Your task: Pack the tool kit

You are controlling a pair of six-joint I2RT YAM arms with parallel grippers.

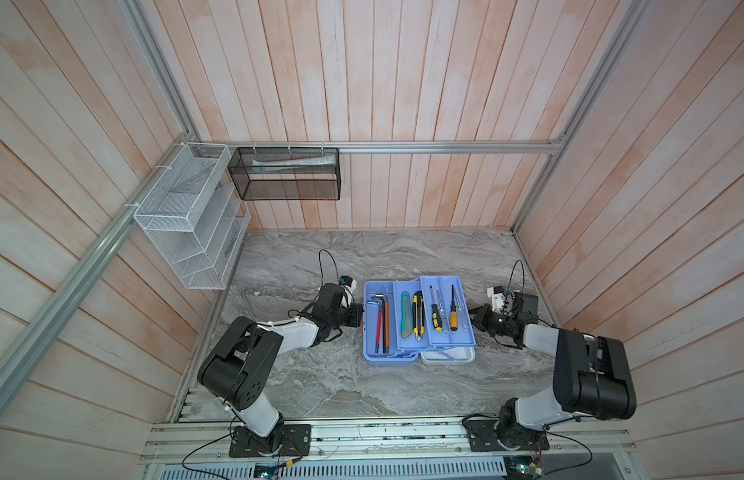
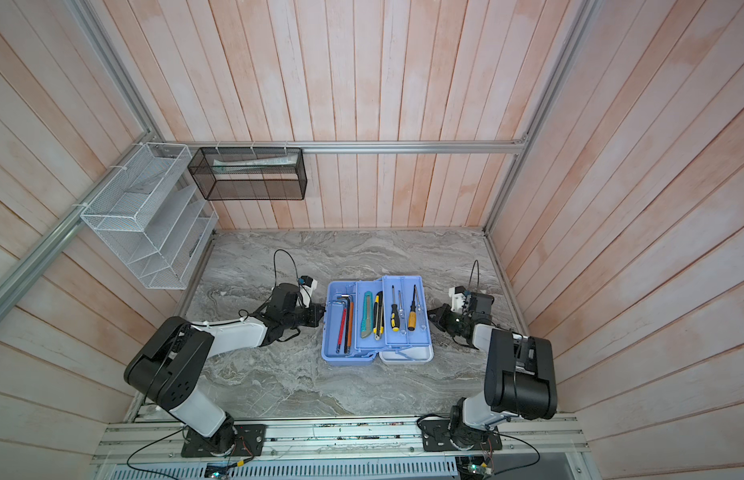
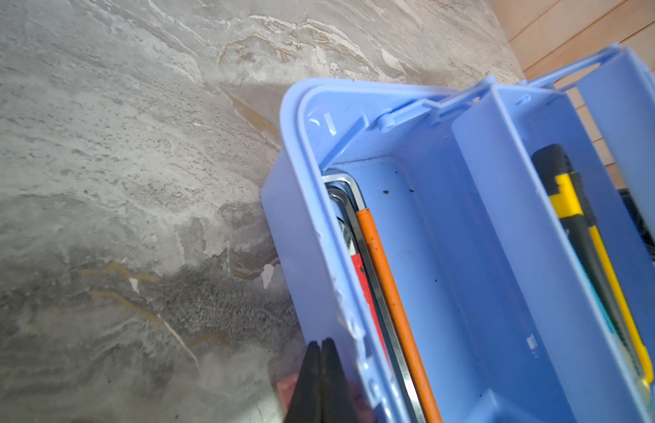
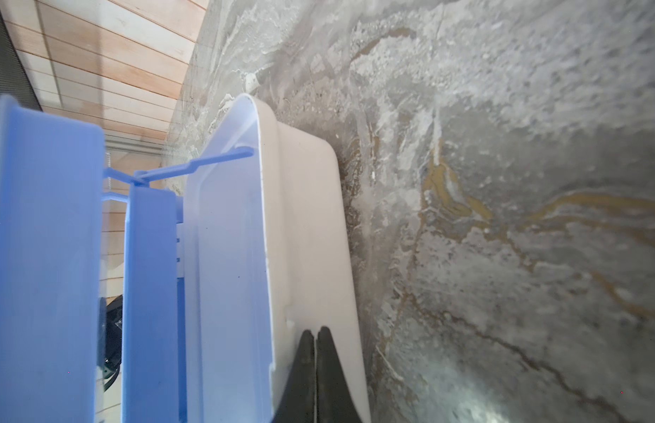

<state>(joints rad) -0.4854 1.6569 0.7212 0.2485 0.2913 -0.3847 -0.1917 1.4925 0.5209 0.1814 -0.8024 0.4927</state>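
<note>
Lettering on the knife bodies and screwdriver handles is too small to read in both top views.

Position: the tool kit (image 1: 372, 359) stands open on the desk (image 1: 320, 386), about midway between the far and near edges and slightly toward the right edge. Its white lid (image 1: 449, 358) lies open-side up on the desk, on the side toward the right edge. Two blue trays step up from the base over the lid: the lower tray (image 1: 407, 287) and the upper tray (image 1: 447, 338).

Tool state:
- left tool (image 1: 359, 316): clenched, nothing between its fingers (image 3: 311, 366). It sits at the outer wall of the base, on the side toward the desk's left edge. Touching or just beside cannot be told.
- right tool (image 1: 475, 319): clenched and empty. Its fingers (image 4: 304, 366) sit at the lid's outer wall, on the side toward the right edge.

Contents, counted:
- hex keys (image 1: 379, 328) lie in the base: one red, one orange, the rest bare metal. They are nested too closely for an exact count.
- utility knives (image 1: 406, 318) – two in the lower tray, one teal and one yellow-and-black.
- screwdrivers (image 1: 436, 318) – four in the upper tray: one black-and-yellow handle, one orange, two clear.

Two wire baskets hang on the wall rails by the far left corner: a white basket (image 1: 183, 208) and a black basket (image 1: 285, 174).
</note>
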